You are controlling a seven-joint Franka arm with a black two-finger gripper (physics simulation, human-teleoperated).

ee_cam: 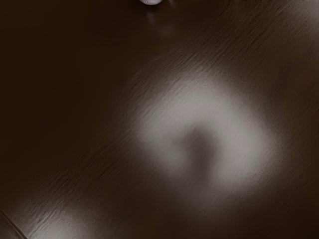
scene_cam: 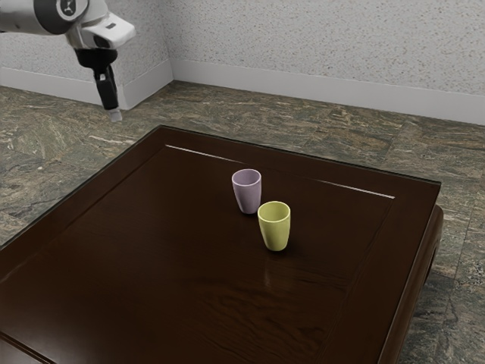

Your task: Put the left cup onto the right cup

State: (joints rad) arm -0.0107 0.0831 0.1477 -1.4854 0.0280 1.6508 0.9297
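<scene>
Two cups stand upright and close together near the middle of the dark wooden table (scene_cam: 151, 250). The pale purple cup (scene_cam: 246, 189) is toward the exterior view's left and slightly farther back. The yellow-green cup (scene_cam: 273, 224) is toward the exterior view's right and nearer. Both cups are empty. My gripper (scene_cam: 114, 115) hangs high above the table's far left corner, pointing down, well away from both cups and holding nothing. In the wrist view a sliver of the purple cup (ee_cam: 150, 1) shows at the edge, beyond the bare glossy tabletop (ee_cam: 75, 99) under my hand.
The table has a raised rim (scene_cam: 413, 250) around a sunken top. Around it is a marbled stone floor (scene_cam: 318, 121), with a pale speckled wall (scene_cam: 318, 45) and baseboard behind.
</scene>
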